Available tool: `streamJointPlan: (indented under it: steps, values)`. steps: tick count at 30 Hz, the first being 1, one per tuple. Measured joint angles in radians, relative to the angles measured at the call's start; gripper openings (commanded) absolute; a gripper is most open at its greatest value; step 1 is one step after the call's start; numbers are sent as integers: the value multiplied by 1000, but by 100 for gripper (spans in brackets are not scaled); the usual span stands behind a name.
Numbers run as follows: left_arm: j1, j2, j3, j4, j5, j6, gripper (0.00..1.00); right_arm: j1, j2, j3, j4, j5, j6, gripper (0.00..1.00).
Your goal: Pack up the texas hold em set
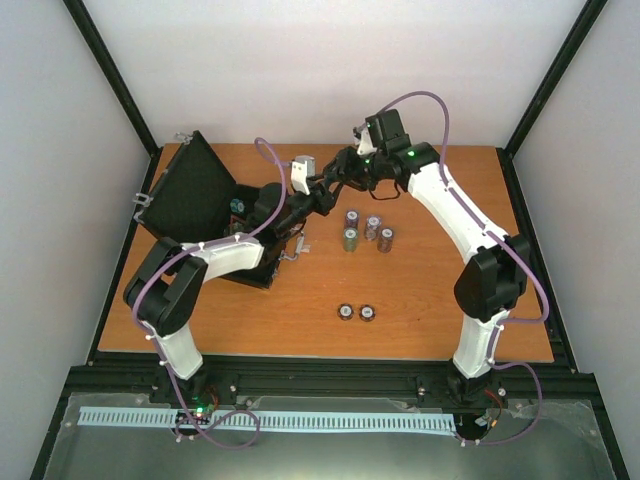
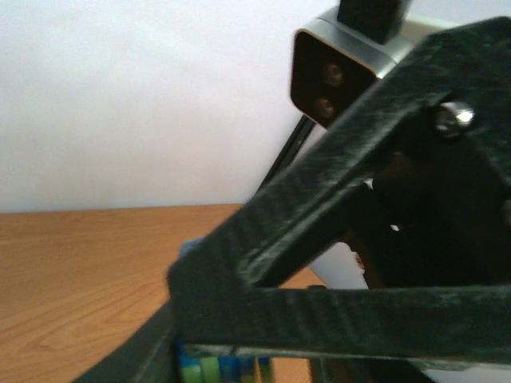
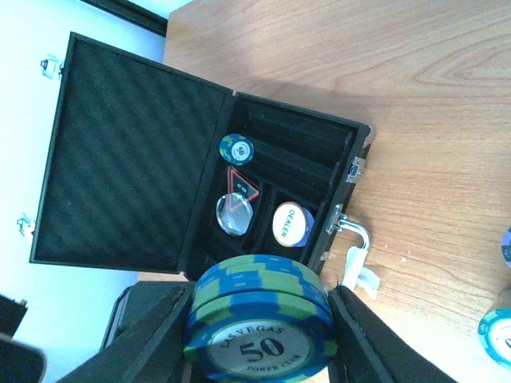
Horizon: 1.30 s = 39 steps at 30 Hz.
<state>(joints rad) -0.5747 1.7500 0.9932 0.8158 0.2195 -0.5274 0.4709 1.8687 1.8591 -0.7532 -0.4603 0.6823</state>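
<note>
The black hinged case [image 1: 190, 195] lies open at the left, and its foam lid [image 3: 128, 152] shows in the right wrist view. In its tray lie a 50 chip [image 3: 236, 148], a red-rimmed triangular token [image 3: 241, 188], a clear disc [image 3: 233, 215] and a DEALER disc [image 3: 291, 224]. My right gripper [image 3: 259, 329] is shut on a blue-green chip stack [image 3: 259, 303] and holds it high above the table, right of the case. My left gripper [image 1: 325, 185] meets it there. The left wrist view is filled by dark gripper parts, with the chip stack's edge [image 2: 223, 369] at the bottom.
Several chip stacks [image 1: 352, 218] stand on the wooden table right of the case, two of them at the right edge of the right wrist view [image 3: 499, 335]. Two round discs [image 1: 345, 313] lie nearer the front. The case's silver handle [image 3: 351, 231] faces the stacks.
</note>
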Motion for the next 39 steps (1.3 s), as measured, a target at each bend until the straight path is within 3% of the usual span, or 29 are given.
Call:
streamJointPlan:
  steps: [6,10,11,19,24,27,31,39]
  values:
    - [-6,8,14,0,-27,-2,30,-2,0,2,13,3,-1,12]
    - [-5,9,16,-4,-40,0,4,-3,-2,-8,23,3,-1,12]
    - [-4,11,16,-8,-45,0,1,-3,-4,-16,31,2,-3,12]
    - [-1,23,47,-40,-13,8,1,-13,-26,-55,63,4,7,13]
    - [3,23,51,-47,4,20,1,-14,-30,-60,68,4,11,33]
    - [5,19,51,-58,12,28,1,-15,-30,-61,68,1,12,52]
    - [7,3,51,-95,34,62,1,-12,-32,-61,54,-13,-8,61]
    - [18,-55,49,-187,63,104,1,-6,-38,-59,24,-30,-28,100]
